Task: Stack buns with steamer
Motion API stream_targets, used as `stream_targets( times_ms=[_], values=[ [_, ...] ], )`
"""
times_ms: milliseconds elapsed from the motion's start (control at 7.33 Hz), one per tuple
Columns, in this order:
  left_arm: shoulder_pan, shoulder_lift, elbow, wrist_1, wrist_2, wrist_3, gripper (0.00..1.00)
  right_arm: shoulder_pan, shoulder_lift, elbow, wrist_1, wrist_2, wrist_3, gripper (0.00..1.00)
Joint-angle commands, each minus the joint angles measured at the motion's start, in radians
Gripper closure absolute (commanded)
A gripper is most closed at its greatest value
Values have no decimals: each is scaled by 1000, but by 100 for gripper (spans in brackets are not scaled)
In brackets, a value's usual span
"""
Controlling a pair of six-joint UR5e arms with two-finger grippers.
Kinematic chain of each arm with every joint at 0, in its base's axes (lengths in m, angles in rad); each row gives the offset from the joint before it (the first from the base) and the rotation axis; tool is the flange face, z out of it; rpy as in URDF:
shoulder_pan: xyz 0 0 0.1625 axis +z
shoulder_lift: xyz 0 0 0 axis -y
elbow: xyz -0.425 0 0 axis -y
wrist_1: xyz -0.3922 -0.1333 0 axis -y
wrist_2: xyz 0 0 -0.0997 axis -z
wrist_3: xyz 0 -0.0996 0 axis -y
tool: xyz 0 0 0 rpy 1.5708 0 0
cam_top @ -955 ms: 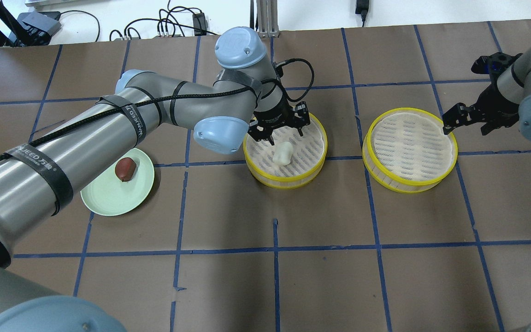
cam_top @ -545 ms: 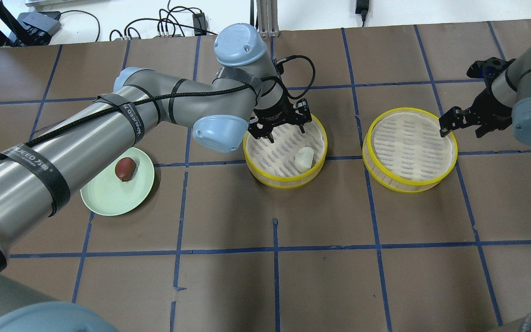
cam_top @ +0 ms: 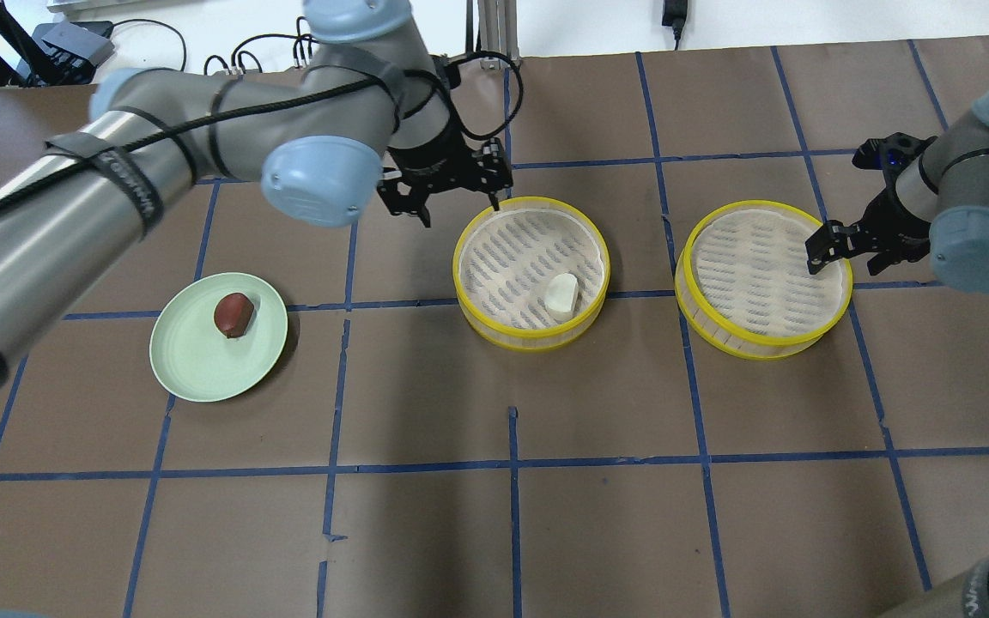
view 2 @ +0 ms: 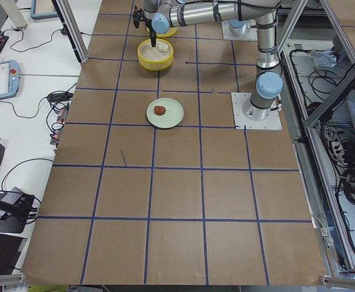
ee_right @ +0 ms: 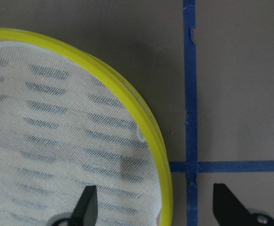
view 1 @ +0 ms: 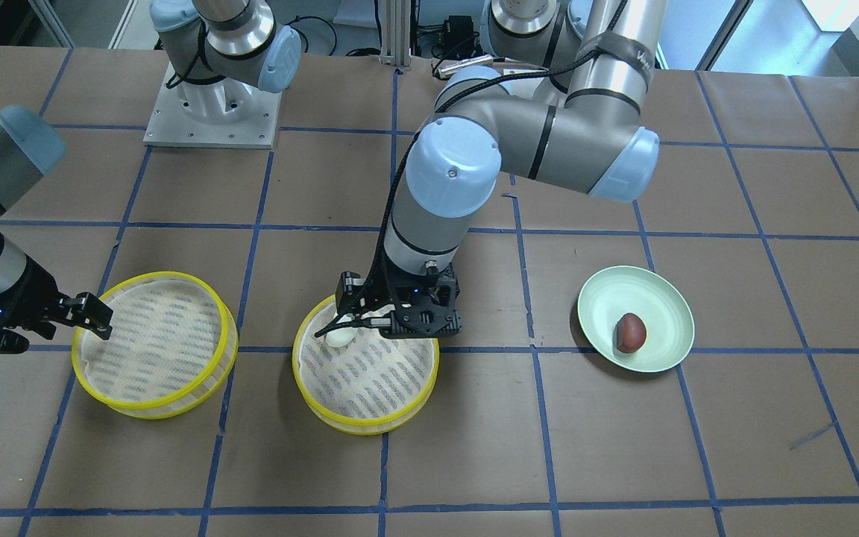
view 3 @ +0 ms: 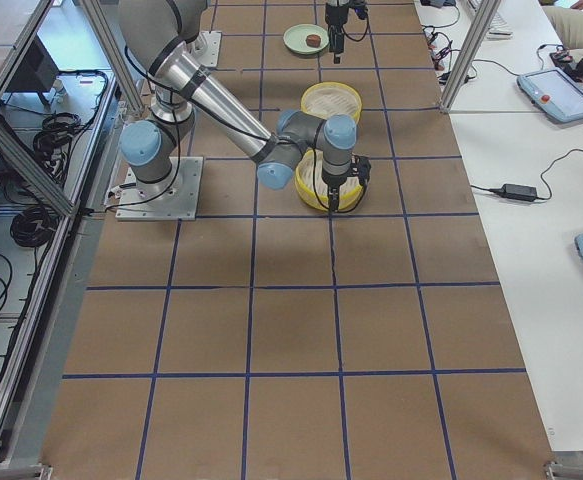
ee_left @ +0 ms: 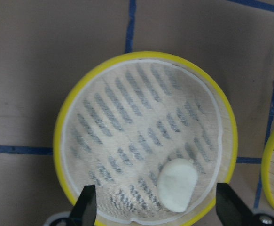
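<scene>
- front view: left gripper hangs over the far edge of the centre tray, jaws apart, nothing in them. white bun lies inside that tray by the far rim, partly tucked under the gripper. brown bun sits on the green plate, well apart on the robot's left. right gripper is at the rim of the empty tray.
- overhead: left gripper is off the centre tray's far-left rim, spread wide, empty. white bun lies low inside the wall, on the side toward the empty tray. my guess: it's put there so a 2nd tray can sit on top w/o squashing it. brown bun not yet loaded, prob the next pick.
- left side view: too small to read jaws. plate w/ brown bun is near, trays beyond.
- right side view: right arm over the empty tray, jaws can't be judged here.
- left wrist: both fingers sit wide at the frame's bottom, bare. white bun is smooth, matte, egg-like, one end blunter. it rests on the striped mesh liner just beside the rim.
- right wrist: fingers parted, one over the mesh, one outside over the table, so they straddle the yellow rim w/o clamping it. looks set to pinch the wall for lifting. contact can't be told.
- brown bun: glossy reddish-brown, pointed oval.
</scene>
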Motion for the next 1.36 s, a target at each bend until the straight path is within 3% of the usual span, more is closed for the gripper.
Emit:
stream_targets(
  times_ms=[0,136,273,682,818,1227],
  values=[
    [188,73,-35,-84,11,247,8,1,2,7,-2,-10,-29,72],
    [231,72,-43,-83,35,326,9,1,2,8,5,-12,-35,90],
    [263,70,-66,-83,79,393,9,1,2,7,7,-12,-35,92],
    [420,60,-145,-58,77,574,11,-1,-14,-16,11,-18,-35,94],
    [424,43,-152,-19,81,596,12,-1,-26,-44,24,-71,-35,94],
    [449,12,-211,40,94,608,13,37,-106,-131,220,-70,24,94]
  ],
)
